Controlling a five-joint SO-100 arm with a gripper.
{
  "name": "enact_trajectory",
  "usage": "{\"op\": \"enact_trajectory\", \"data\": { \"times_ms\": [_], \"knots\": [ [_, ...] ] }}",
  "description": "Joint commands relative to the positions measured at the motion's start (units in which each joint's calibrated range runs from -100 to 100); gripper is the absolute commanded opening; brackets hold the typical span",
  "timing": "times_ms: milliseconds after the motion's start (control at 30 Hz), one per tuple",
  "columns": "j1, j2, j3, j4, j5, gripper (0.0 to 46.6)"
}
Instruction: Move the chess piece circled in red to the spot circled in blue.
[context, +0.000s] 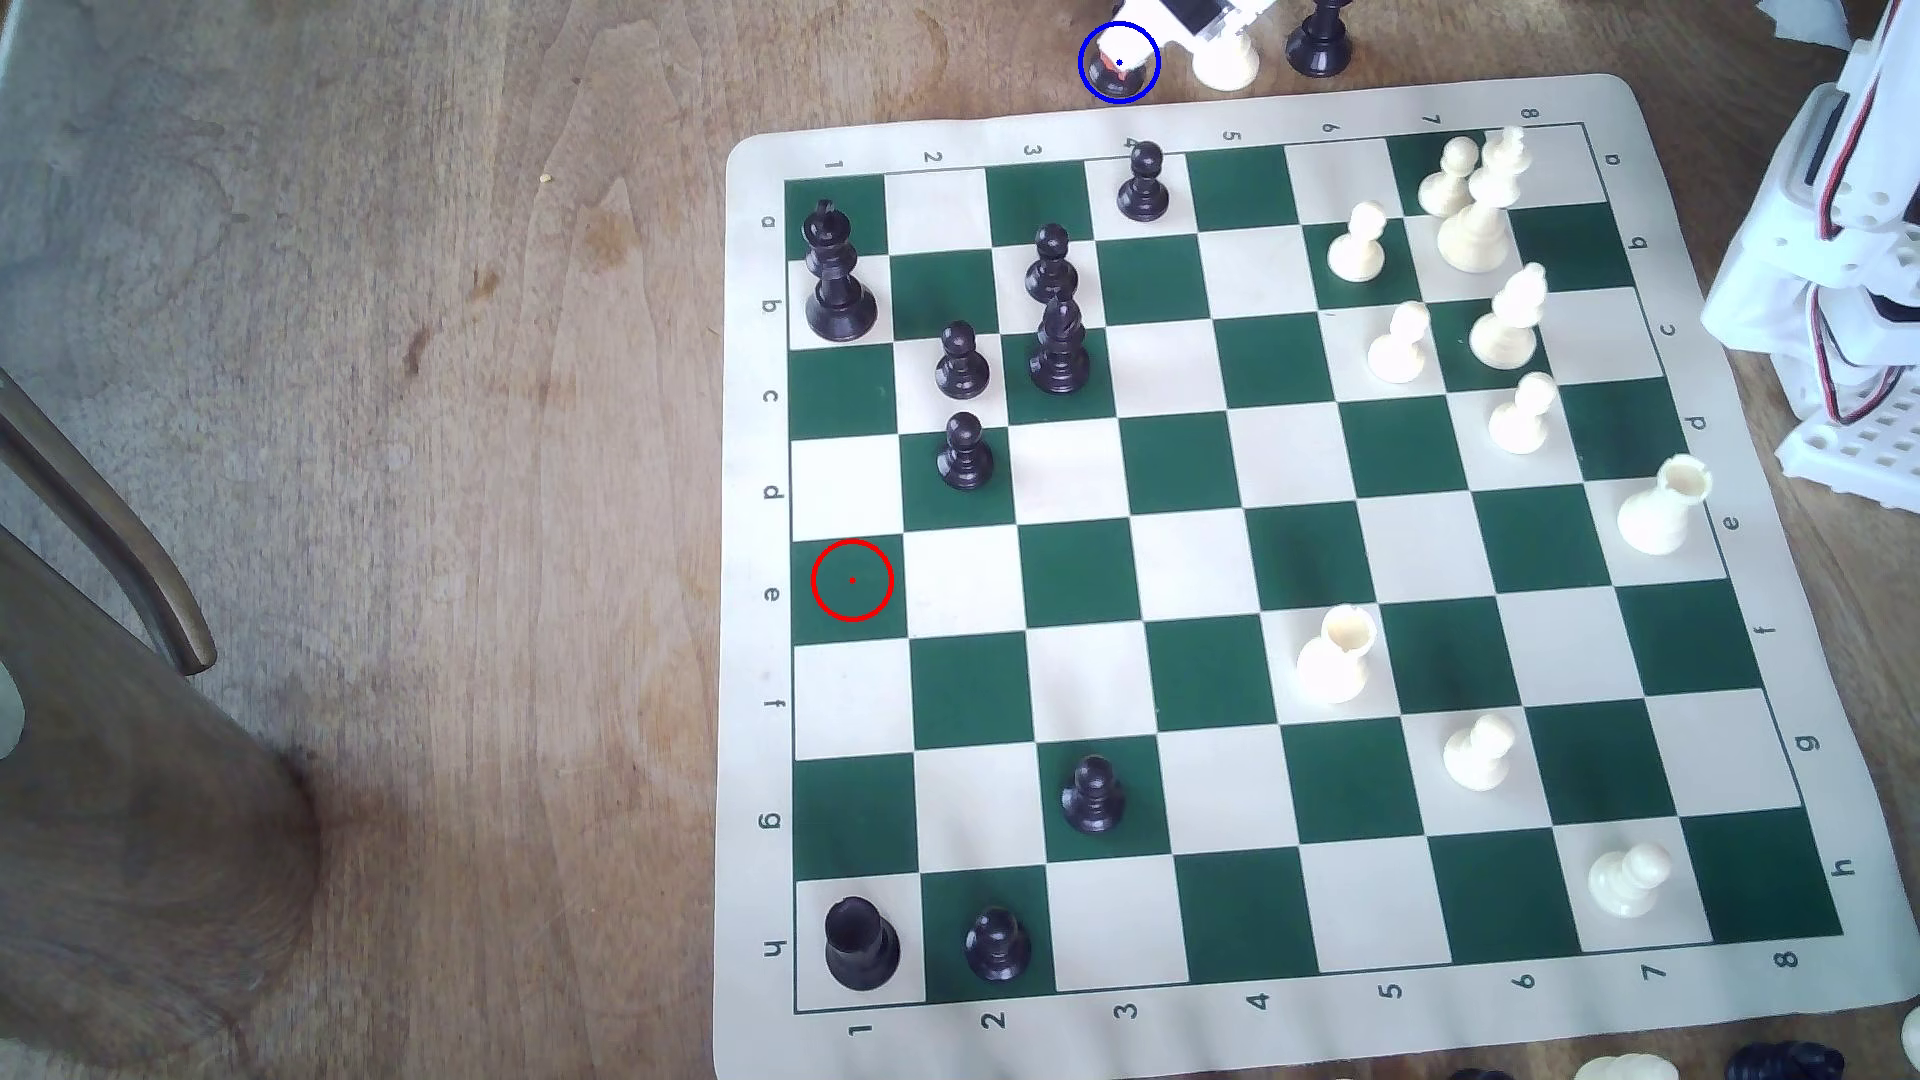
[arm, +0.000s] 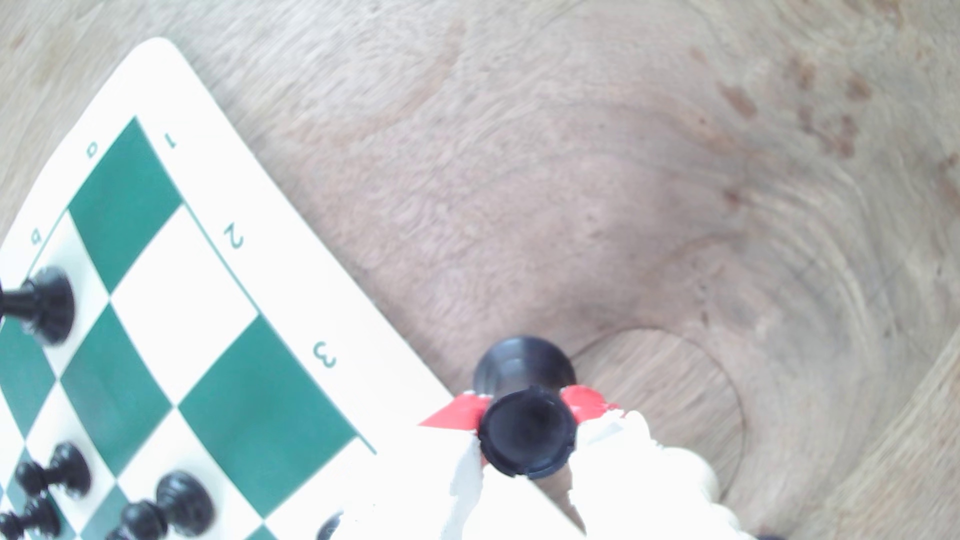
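The black rook stands on the brown wood just beyond the board's far edge, inside the blue ring. My gripper reaches down over it from the top of the exterior view. In the wrist view the red finger pads press on either side of the rook below its notched top, so my gripper is shut on it. Its round base appears to rest on the wood. The red ring marks a bare green square in row e, column 1.
A cream piece and a black piece stand off the board close to the exterior view's right of the rook. The chess mat carries black and cream pieces. The white arm base is at the exterior view's right, a dark chair leg at its left.
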Motion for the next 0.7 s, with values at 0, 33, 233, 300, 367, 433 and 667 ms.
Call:
{"op": "enact_trajectory", "data": {
  "times_ms": [0,33,233,300,367,433,667],
  "knots": [
    [0.74,-1.02,-4.50,-0.89,0.24,0.4],
    [0.74,-1.02,-4.59,-0.81,0.44,0.4],
    [0.43,-0.68,-4.59,-0.48,0.63,0.7],
    [0.19,-0.51,-4.59,-0.48,0.63,1.1],
    [0.19,-0.42,-4.59,-0.48,0.68,1.4],
    [0.19,-0.34,-4.59,-0.48,0.68,1.6],
    [0.19,-0.25,-4.59,-0.56,0.29,12.1]
  ]
}}
